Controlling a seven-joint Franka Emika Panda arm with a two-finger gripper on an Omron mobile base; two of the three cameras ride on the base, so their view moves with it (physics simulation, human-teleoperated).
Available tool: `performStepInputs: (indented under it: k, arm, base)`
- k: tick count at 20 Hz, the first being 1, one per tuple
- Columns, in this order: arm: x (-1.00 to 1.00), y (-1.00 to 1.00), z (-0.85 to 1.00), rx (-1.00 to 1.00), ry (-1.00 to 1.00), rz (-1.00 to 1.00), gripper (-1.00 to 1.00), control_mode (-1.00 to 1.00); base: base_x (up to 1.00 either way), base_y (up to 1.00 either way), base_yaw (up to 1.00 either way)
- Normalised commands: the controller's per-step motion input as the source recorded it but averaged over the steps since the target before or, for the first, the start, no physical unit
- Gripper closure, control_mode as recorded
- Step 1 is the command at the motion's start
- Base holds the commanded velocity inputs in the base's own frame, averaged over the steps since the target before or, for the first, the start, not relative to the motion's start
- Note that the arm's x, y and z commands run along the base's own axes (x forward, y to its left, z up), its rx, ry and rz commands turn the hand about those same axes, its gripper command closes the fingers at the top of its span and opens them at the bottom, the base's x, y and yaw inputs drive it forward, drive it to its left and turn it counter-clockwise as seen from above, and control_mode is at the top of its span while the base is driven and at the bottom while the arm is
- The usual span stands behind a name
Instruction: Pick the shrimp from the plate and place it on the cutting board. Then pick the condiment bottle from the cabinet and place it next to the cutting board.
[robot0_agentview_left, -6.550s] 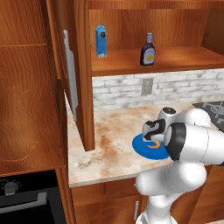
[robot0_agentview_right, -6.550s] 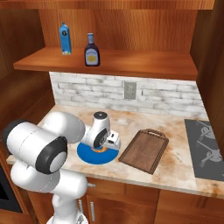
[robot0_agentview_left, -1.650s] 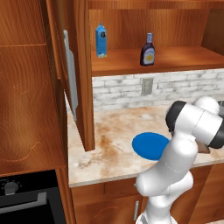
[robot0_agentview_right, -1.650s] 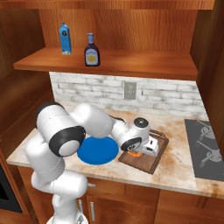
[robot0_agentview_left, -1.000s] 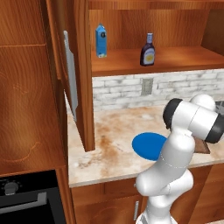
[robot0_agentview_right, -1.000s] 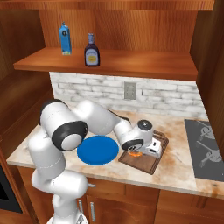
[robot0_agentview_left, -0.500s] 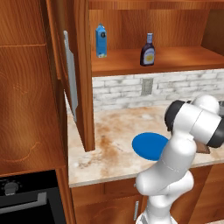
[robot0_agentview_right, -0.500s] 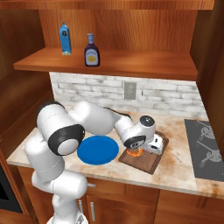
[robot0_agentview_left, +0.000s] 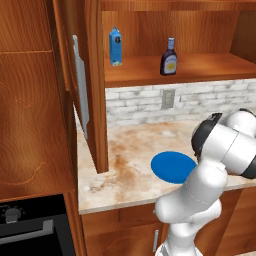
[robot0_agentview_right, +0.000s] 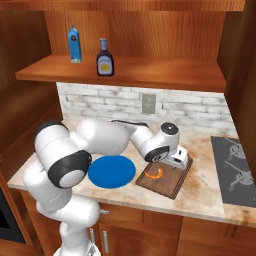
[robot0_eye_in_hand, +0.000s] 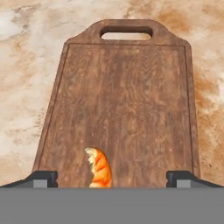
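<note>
The small orange shrimp (robot0_eye_in_hand: 99, 168) (robot0_agentview_right: 157, 173) lies loose on the dark wooden cutting board (robot0_eye_in_hand: 127, 100) (robot0_agentview_right: 172, 183), near the end away from its handle. My gripper (robot0_eye_in_hand: 112, 178) (robot0_agentview_right: 169, 165) hovers just above it, open, with one finger on either side of the shrimp and apart from it. Left of the board, the blue plate (robot0_agentview_right: 112, 171) (robot0_agentview_left: 172, 166) carries nothing. The condiment bottle (robot0_agentview_right: 104, 58) (robot0_agentview_left: 169, 50) stands upright on the shelf of the cabinet (robot0_agentview_right: 150, 67), whose door (robot0_agentview_left: 92, 85) hangs open.
A blue carton (robot0_agentview_right: 75, 44) (robot0_agentview_left: 115, 46) stands left of the bottle on the shelf. A stovetop (robot0_agentview_right: 235, 165) borders the counter on the right, and an oven (robot0_agentview_left: 25, 225) sits low on the left. Bare marbled counter surrounds the board.
The jaws have spread wide and let go of the shrimp, which now rests on the board. The hand has lifted slightly.
</note>
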Motion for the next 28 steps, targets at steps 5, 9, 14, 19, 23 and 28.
performStepInputs:
  k: [5, 9, 14, 19, 23, 28]
  arm:
    - [-0.04, 0.02, 0.35, 0.0, -0.01, 0.0, -1.0, -1.0]
    - [-0.11, 0.08, 0.28, 0.01, -0.03, 0.0, -1.0, -1.0]
    - [-0.14, 0.12, 0.26, 0.03, -0.01, 0.0, -1.0, -1.0]
    - [-0.17, 0.18, 0.2, 0.04, 0.0, 0.0, -1.0, -1.0]
    - [-0.21, 0.3, 0.16, 0.01, -0.01, 0.0, -1.0, -1.0]
    - [-0.26, 0.36, 0.1, 0.0, -0.04, 0.0, -1.0, -1.0]
  base:
    - [0.0, 0.0, 0.0]
    - [0.0, 0.0, 0.0]
    - [0.0, 0.0, 0.0]
    - [0.0, 0.0, 0.0]
    - [0.0, 0.0, 0.0]
    - [0.0, 0.0, 0.0]
